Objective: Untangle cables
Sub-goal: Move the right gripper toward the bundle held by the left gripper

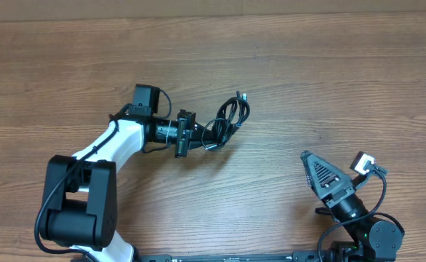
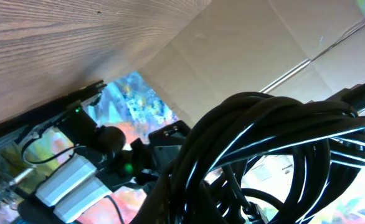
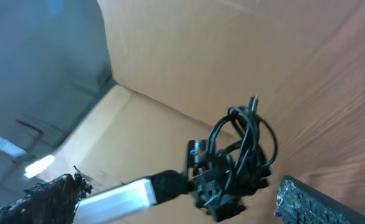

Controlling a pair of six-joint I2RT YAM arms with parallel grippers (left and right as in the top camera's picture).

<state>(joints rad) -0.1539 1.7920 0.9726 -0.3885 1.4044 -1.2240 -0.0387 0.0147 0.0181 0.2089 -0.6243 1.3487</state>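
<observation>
Cables (image 1: 229, 118) are sitting in one tight knot of thin black loops near the middle of the surface (image 1: 329, 80), with a small plug (image 1: 242, 94) poking out at the top. The left tool (image 1: 211, 133) is clamping the knot from its lower-left side. In the right wrist view the bundle is showing against the cardboard wall (image 3: 189, 56) rather than against wood, so it is probably being held clear of the surface, though the overhead view is not settling that. From the left wrist the strands are crowding the lens and crossing one another so densely that no free end is standing out.

The right tool (image 1: 311, 161) is waiting well apart at the lower right, aiming toward the knot, its fingers (image 3: 319, 198) spread wide with nothing between them.

The left tool seems to be pinching several strands at once, so the danger is a pull on the wrong loop cinching the knot tighter instead of freeing it. Cords this thin are also liable to slide through the right fingers. A hard tug risks dragging the whole bundle out of the left hold.
</observation>
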